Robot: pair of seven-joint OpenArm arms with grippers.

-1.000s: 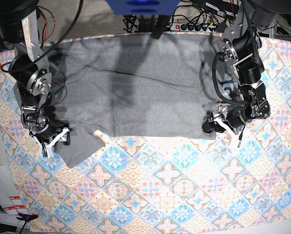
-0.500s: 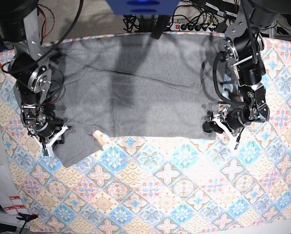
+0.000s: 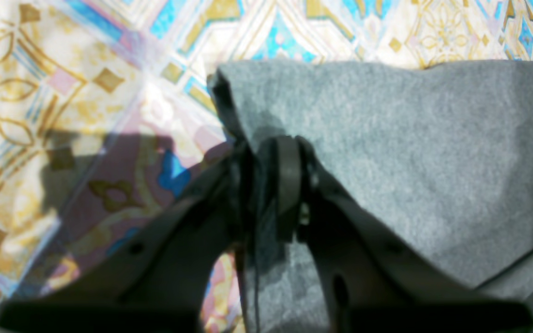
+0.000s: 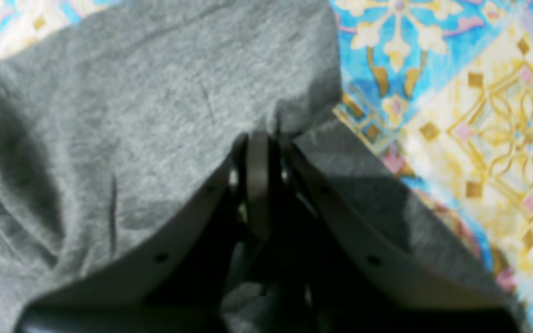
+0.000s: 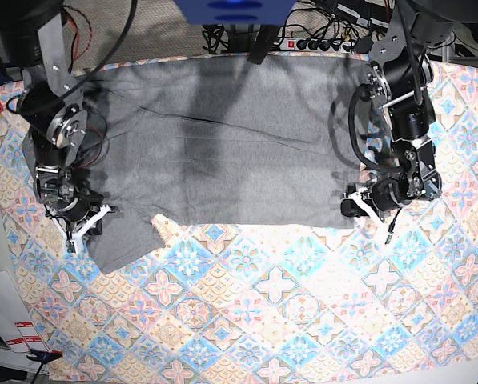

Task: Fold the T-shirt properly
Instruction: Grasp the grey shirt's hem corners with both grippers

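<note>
Your inventory, operator:

- Plain heather-grey short-sleeved knit T-shirt [image 5: 222, 136]: spread flat between your two claws, on the pastel blue-pink-cream floral-tile patterned cloth [image 5: 287, 304] covering the bench.
- Left claw [image 3: 266, 185]: jaws pinched together on a raised fold at the T-shirt's edge; grey fabric runs ahead and to its right in the wrist view, patterned cloth to its left.
- Right claw [image 4: 258, 180]: jaws fully closed, gripping bunched T-shirt fabric; patterned cloth lies just beside it.
</note>
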